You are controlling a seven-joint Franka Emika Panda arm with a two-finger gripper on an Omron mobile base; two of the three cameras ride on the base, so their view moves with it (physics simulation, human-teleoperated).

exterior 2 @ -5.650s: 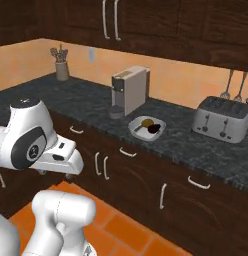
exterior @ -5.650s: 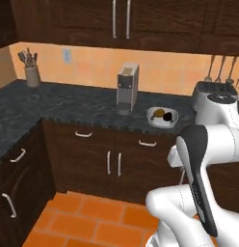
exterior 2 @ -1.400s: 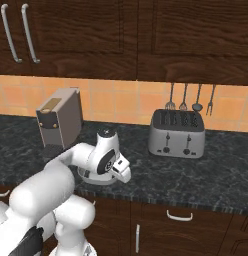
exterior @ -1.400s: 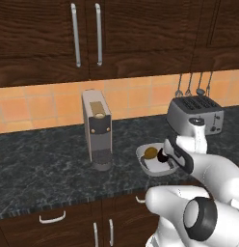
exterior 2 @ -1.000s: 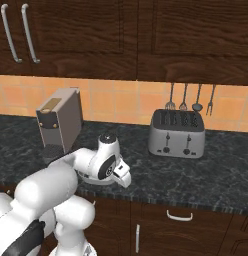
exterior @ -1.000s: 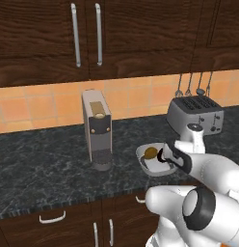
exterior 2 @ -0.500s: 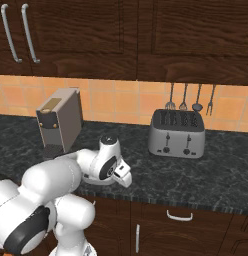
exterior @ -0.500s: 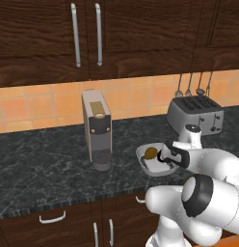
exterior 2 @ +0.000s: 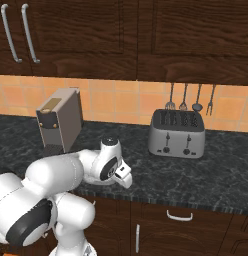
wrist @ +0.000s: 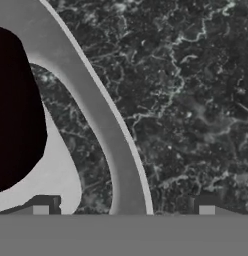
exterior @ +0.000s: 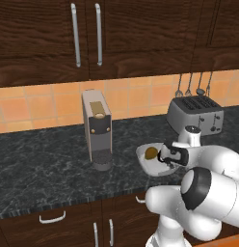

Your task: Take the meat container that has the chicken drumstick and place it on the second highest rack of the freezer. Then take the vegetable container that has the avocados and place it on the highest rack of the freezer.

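Observation:
The vegetable container (exterior: 144,155), a round light-grey bowl, sits on the dark counter with the yellowish-brown avocado (exterior: 151,153) showing in it. In the hand view its rim (wrist: 96,110) curves close below, with the near-black avocado (wrist: 16,110) inside at the left. My gripper (wrist: 123,209) is open and straddles that rim, one fingertip inside the bowl and one outside. From the left base view the gripper (exterior: 165,163) is down at the bowl's right edge. The meat container, the chicken drumstick and the freezer are out of view.
A coffee machine (exterior: 97,128) stands just left of the bowl, and a toaster (exterior: 196,116) is behind it to the right under hanging utensils (exterior: 193,89). Dark wall cabinets run overhead. Speckled black counter (wrist: 196,100) lies outside the rim.
The base has driven along the counter since the oldest frames. Over the last second the hand has stayed at the bowl's edge while the elbow rose in front of the camera.

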